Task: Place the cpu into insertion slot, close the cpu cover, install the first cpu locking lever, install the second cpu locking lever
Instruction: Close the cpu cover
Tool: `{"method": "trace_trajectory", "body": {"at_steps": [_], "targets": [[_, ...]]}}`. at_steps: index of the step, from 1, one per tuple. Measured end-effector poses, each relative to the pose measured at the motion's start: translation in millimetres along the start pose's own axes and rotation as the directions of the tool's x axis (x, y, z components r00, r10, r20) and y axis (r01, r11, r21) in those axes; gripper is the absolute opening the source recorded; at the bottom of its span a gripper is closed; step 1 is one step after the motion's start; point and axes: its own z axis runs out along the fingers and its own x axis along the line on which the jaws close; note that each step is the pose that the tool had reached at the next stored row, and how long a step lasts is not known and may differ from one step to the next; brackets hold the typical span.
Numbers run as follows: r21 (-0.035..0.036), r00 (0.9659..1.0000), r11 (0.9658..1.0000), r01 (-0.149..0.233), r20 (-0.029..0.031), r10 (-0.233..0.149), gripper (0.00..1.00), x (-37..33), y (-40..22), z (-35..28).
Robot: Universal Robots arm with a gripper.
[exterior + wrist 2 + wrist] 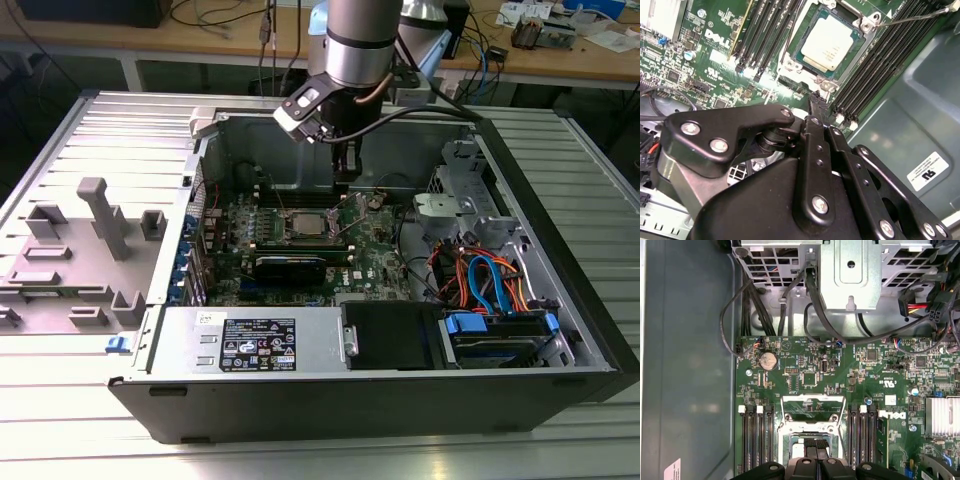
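The cpu (827, 42) lies flat in the insertion slot (860, 47), silver top up, between rows of black memory slots. In the exterior view the slot (305, 226) sits mid-board with my gripper (345, 178) hanging just behind it. The cpu cover (813, 409), a silvery frame with a cut-out middle, appears raised off the slot on its hinge side. My gripper (815, 102) is shut with nothing in it, its tips close to the slot's edge; its fingertips (808, 444) are clear of the slot. A thin wire lever (920, 17) stands free beside the slot.
The open case's walls (560, 220) ring the motherboard. A black graphics card (290, 266) lies in front of the slot. A drive cage (450, 200) and bundled cables (480, 275) fill the exterior view's right. A finned heatsink (942, 415) sits near the memory slots.
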Motion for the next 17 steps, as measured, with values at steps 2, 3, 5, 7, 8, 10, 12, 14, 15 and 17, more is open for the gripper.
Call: {"method": "trace_trajectory", "body": {"at_steps": [2, 3, 5, 7, 8, 10, 12, 14, 15, 17], "targets": [[0.0, 1.0, 1.0, 0.0, -0.0001, 0.0, 0.11, 0.0, 1.5, 0.0], [0.0, 1.0, 1.0, 0.0, 0.0, 0.0, 0.11, 0.0, 2.2, 0.0], [0.0, 1.0, 1.0, 0.0, -0.0001, 0.0, 0.11, 0.0, 4.4, 0.0], [0.0, 1.0, 1.0, 0.0, 0.0, 0.0, 0.11, 0.0, 6.8, 0.0], [0.0, 1.0, 1.0, 0.0, 0.0001, 0.0, 0.11, 0.0, 7.4, 0.0], [0.0, 1.0, 1.0, 0.0, 0.0, 0.0, 0.11, 0.0, 8.3, 0.0], [0.0, 1.0, 1.0, 0.0, 0.0, 0.0, 0.11, 0.0, 9.2, 0.0], [0.0, 1.0, 1.0, 0.0, 0.0, 0.0, 0.11, 0.0, 9.9, 0.0], [0.0, 1.0, 1.0, 0.0, 0.0, 0.0, 0.11, 0.0, 10.3, 0.0], [0.0, 1.0, 1.0, 0.0, 0.0, 0.0, 0.11, 0.0, 11.1, 0.0]]}}
